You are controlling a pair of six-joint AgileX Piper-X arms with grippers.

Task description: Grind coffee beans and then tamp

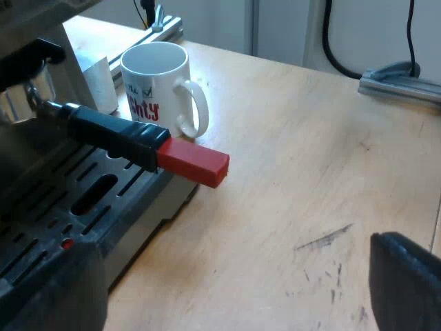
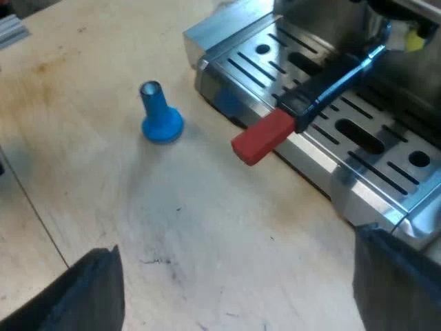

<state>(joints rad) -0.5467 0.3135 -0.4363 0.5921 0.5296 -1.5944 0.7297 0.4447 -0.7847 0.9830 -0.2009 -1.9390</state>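
Both pincers hang open, gripping nothing: the left pincer (image 1: pixel 227 283) over the worktop (image 1: pixel 310 158) by the espresso machine (image 1: pixel 62 227), the right pincer (image 2: pixel 234 276) near the blue tamper (image 2: pixel 160 118), which stands upright. The holder (image 1: pixel 131 138) sits locked in the machine's front, its red end jutting out near the mug (image 1: pixel 157 86).

The mug (image 1: pixel 155 76) was white, with red lettering and smaller dark print on its side. The handle (image 1: pixel 114 131) was glossy black, ending in a bright red block (image 1: pixel 194 164). The tamper (image 2: pixel 160 117) was plain blue all over. The worktop (image 1: pixel 310 172) was pale yellowish wood with faint grain, marked by dark grey scuffs and scratches. The drip tray (image 2: pixel 238 48) was silver metal, patterned with rows of dark slots, some long and some short.
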